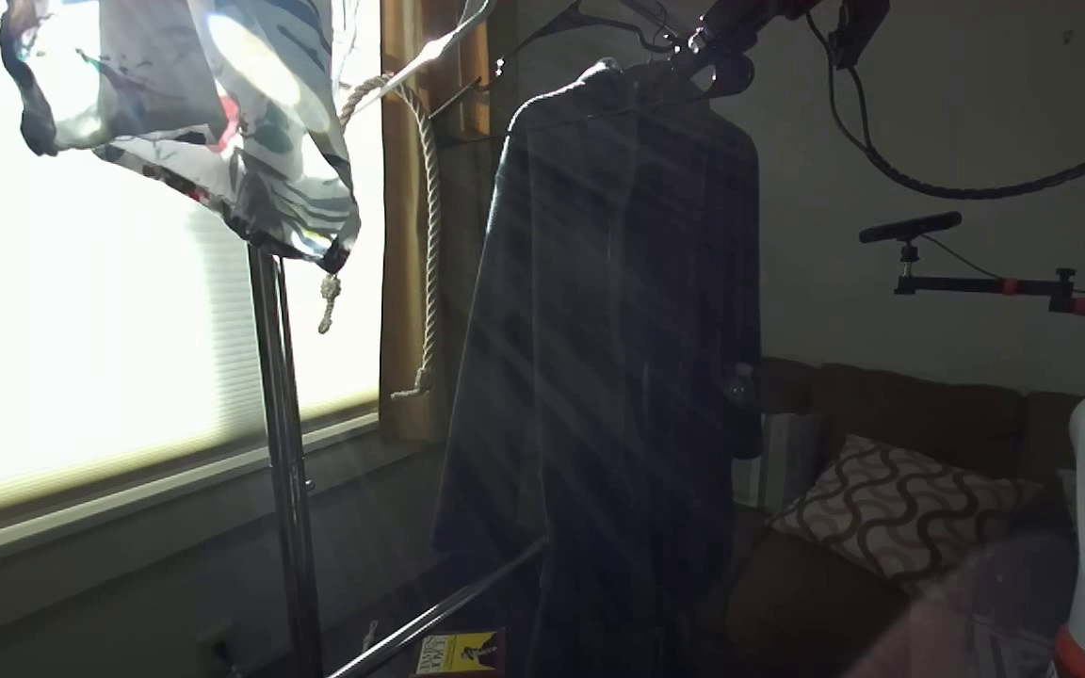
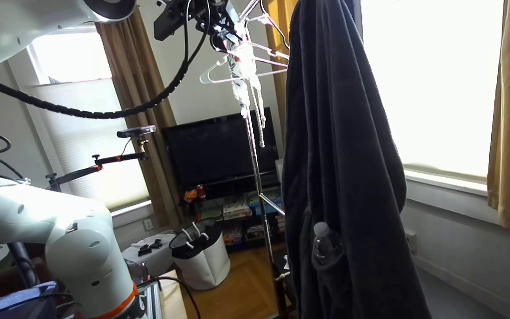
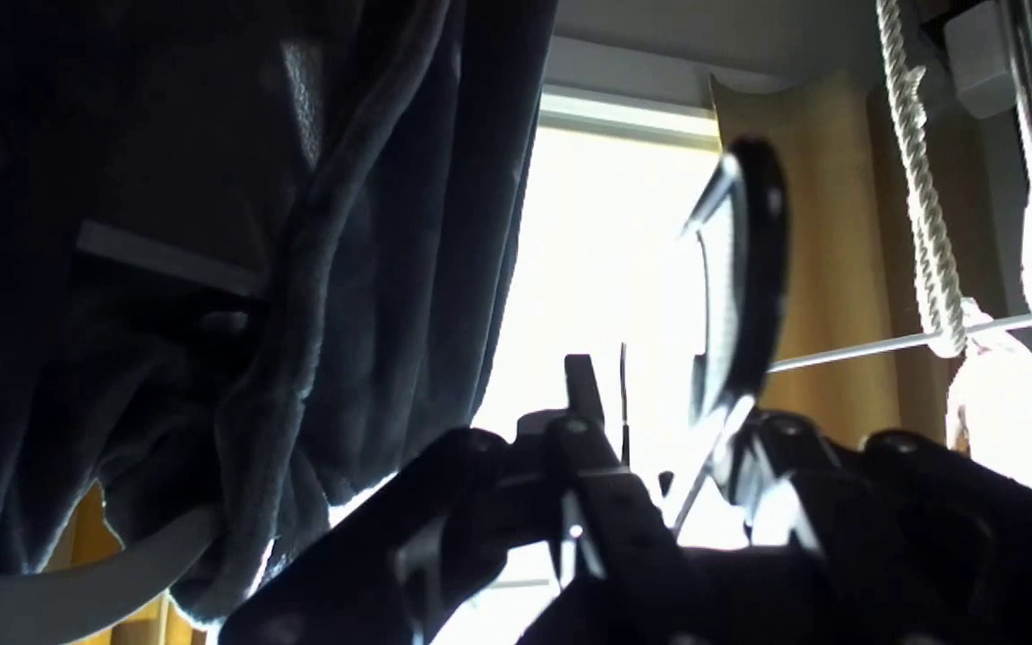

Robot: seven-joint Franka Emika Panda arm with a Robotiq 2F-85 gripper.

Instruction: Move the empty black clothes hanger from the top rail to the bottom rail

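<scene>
My gripper is high at the rack, dark in an exterior view (image 1: 693,52) and against bright light in an exterior view (image 2: 227,39). In the wrist view its fingers (image 3: 641,394) stand apart, with bright window between them. A dark curved piece (image 3: 760,260), apparently of the black hanger, is beside the right finger; contact is unclear. Thin dark hanger lines (image 1: 578,13) run up to the gripper. The top rail (image 2: 248,9) glints at the upper edge; glare and the gripper hide most of it. The bottom rail (image 1: 448,607) runs low behind the coat and also shows here (image 2: 272,204).
A long dark coat (image 1: 637,330) hangs by the gripper, a bottle (image 2: 326,243) in its pocket. Pale hangers (image 2: 219,80), a rope (image 1: 431,235) and a patterned garment (image 1: 288,141) hang nearby. The upright pole (image 1: 283,452) and a camera arm (image 1: 976,284) stand around.
</scene>
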